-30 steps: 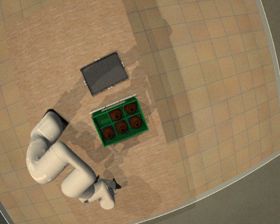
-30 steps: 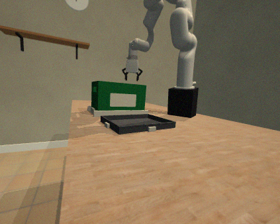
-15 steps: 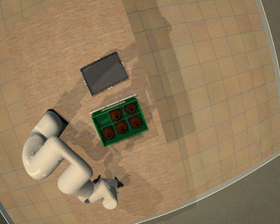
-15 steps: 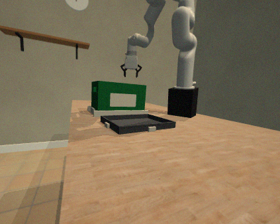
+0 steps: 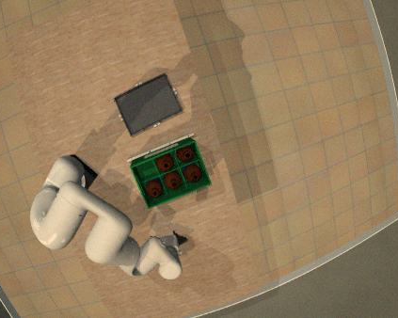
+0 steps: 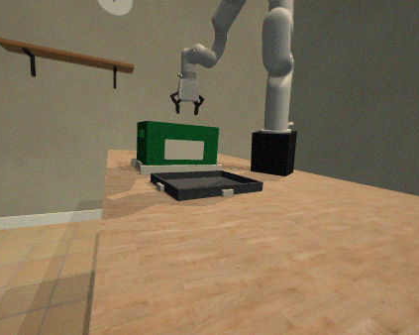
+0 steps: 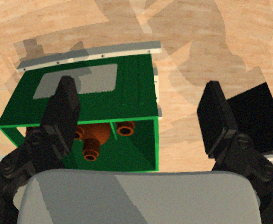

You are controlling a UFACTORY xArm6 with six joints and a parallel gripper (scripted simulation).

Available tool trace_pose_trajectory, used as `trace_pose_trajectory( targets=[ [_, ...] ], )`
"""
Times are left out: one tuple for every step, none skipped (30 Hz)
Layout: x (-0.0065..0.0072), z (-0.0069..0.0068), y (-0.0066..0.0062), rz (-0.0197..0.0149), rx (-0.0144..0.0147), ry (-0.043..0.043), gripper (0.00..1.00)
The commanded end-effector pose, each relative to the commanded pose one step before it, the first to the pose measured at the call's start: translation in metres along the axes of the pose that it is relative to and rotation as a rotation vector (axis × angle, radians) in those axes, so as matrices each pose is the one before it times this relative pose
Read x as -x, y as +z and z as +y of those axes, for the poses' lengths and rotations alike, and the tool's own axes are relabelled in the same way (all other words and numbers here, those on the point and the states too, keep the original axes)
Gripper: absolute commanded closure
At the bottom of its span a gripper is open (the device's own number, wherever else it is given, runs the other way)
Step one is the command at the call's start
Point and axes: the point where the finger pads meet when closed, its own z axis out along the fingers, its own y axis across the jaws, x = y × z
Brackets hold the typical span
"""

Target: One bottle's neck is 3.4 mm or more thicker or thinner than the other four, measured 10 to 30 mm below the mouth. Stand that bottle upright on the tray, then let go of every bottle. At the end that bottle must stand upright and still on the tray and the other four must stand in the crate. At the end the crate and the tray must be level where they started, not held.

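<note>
The tool (image 5: 179, 239) (image 6: 187, 112) (image 7: 140, 92) is held open and empty; bottles (image 5: 173, 181) (image 7: 91, 150) could be knocked if crate (image 5: 202, 165) (image 6: 155, 149) (image 7: 132, 95) walls are clipped during descent
</note>
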Motion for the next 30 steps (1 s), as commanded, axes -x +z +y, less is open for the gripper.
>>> trace_pose_trajectory(
  targets=[
    [0.02672, -0.02599, -0.00001, 0.00476, -0.00580, -0.16767, 0.00],
    [0.00399, -0.00419, 0.00025, 0.00007, -0.00001, -0.02658, 0.00],
    [0.00393, -0.00424, 0.00025, 0.00006, -0.00003, -0.02656, 0.00],
    [0.00000, 0.00000, 0.00000, 0.00000, 0.00000, 0.00000, 0.00],
    [0.00000, 0.00000, 0.00000, 0.00000, 0.00000, 0.00000, 0.00],
    [0.01156, -0.01246, 0.00072, 0.00013, -0.00023, -0.07823, 0.00],
    [0.00304, -0.00364, 0.00020, 0.00002, -0.00010, -0.02184, 0.00],
    [0.00296, -0.00363, 0.00019, 0.00002, -0.00012, -0.02160, 0.00],
    [0.00331, -0.00414, 0.00022, 0.00001, -0.00015, -0.02442, 0.00],
    [0.00352, -0.00450, 0.00023, 0.00001, -0.00019, -0.02636, 0.00],
    [0.00353, -0.00464, 0.00023, 0.00000, -0.00022, -0.02692, 0.00],
    [0.00345, -0.00467, 0.00023, -0.00001, -0.00024, -0.02682, 0.00],
    [0.00336, -0.00468, 0.00023, -0.00001, -0.00027, -0.02663, 0.00],
    [0.00329, -0.00471, 0.00022, -0.00002, -0.00029, -0.02657, 0.00],
    [0.00323, -0.00475, 0.00022, -0.00002, -0.00032, -0.02655, 0.00],
    [0.00316, -0.00478, 0.00022, -0.00002, -0.00034, -0.02653, 0.00],
    [0.00310, -0.00483, 0.00022, -0.00002, -0.00037, -0.02659, 0.00],
    [0.00304, -0.00486, 0.00021, -0.00003, -0.00040, -0.02655, 0.00],
    [0.00297, -0.00490, 0.00021, -0.00003, -0.00042, -0.02657, 0.00],
    [0.00291, -0.00493, 0.00021, -0.00003, -0.00045, -0.02656, 0.00],
    [0.00000, 0.00000, 0.00000, 0.00000, 0.00000, 0.00000, 0.00],
    [0.00000, 0.00000, 0.00000, 0.00000, 0.00000, 0.00000, 0.00],
    [0.00854, -0.01451, 0.00060, -0.00008, -0.00147, -0.07817, 0.00],
    [0.00217, -0.00416, 0.00017, -0.00002, -0.00045, -0.02182, 0.00],
    [0.00210, -0.00414, 0.00016, -0.00002, -0.00047, -0.02159, 0.00],
    [0.00233, -0.00471, 0.00018, -0.00002, -0.00055, -0.02443, 0.00],
    [0.00245, -0.00511, 0.00019, -0.00001, -0.00062, -0.02638, 0.00],
    [0.00243, -0.00524, 0.00020, -0.00001, -0.00066, -0.02689, 0.00],
    [0.00235, -0.00525, 0.00019, 0.00000, -0.00068, -0.02678, 0.00],
    [0.00227, -0.00524, 0.00019, 0.00000, -0.00070, -0.02662, 0.00]
  ],
)
